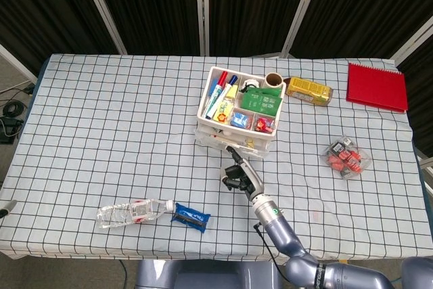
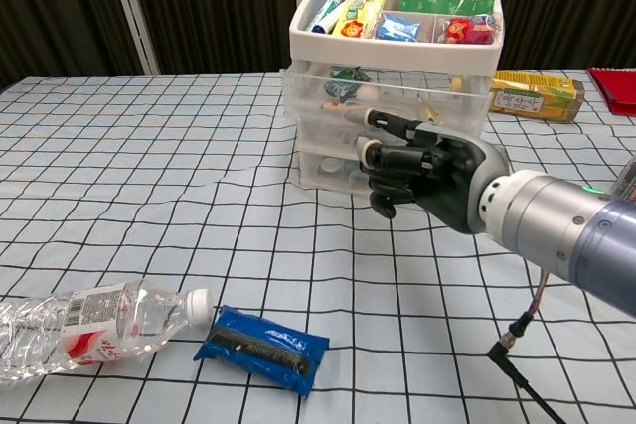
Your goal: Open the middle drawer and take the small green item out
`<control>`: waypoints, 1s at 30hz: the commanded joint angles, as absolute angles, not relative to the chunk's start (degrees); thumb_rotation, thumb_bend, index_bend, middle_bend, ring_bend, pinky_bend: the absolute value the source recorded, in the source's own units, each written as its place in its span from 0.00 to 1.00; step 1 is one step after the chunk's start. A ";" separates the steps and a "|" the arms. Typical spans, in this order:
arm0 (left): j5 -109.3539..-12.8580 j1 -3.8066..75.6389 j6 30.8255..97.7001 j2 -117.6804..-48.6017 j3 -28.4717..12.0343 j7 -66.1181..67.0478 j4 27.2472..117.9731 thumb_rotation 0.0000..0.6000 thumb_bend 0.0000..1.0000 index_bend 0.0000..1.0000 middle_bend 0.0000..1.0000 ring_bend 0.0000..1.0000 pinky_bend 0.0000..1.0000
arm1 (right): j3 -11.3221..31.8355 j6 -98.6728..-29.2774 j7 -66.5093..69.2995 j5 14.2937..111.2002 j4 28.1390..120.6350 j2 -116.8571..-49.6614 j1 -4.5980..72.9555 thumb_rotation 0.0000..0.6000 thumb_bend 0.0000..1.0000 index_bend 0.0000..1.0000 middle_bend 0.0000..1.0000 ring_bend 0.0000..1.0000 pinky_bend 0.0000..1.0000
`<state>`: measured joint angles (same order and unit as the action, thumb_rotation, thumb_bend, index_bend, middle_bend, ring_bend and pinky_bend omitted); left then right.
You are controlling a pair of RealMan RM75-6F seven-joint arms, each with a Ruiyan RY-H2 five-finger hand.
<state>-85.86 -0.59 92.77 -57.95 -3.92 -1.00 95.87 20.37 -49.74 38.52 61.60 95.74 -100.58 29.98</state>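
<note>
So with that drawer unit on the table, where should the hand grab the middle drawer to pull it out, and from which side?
Take the middle drawer at its front lip, coming from the robot-facing side of the drawer unit, where the right hand already is. The drawers slide out toward the robot. The unit could tilt forward, so a level pull is probably safer, perhaps with the top tray steadied.

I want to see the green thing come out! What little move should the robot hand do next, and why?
Probably keep pulling gently toward the robot. The right hand has its fingers at the front of the drawer unit, and a drawer looks only partly slid out, so the green item isn't reachable yet. Which drawer moved is hard to tell.
</note>
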 commanded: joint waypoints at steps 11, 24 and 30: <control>-86.45 -0.64 93.01 -58.13 -3.71 -0.20 96.07 1.00 0.05 0.00 0.00 0.00 0.00 | 15.61 -54.72 37.25 67.66 99.41 -99.61 26.28 1.00 0.46 0.02 0.91 0.89 0.76; -87.18 -0.77 93.44 -58.37 -3.45 0.65 96.21 1.00 0.05 0.00 0.00 0.00 0.00 | 7.34 -64.66 19.29 80.89 102.27 -97.60 23.58 1.00 0.41 0.04 0.89 0.88 0.74; -87.06 -0.95 93.81 -58.30 -3.57 0.57 96.26 1.00 0.05 0.00 0.00 0.00 0.00 | 9.77 -65.64 10.18 79.29 105.68 -95.15 24.59 1.00 0.41 0.05 0.89 0.88 0.74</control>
<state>-87.07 -0.95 93.81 -58.31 -3.56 0.56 96.26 8.80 -64.70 13.62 79.71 103.96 -96.54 24.16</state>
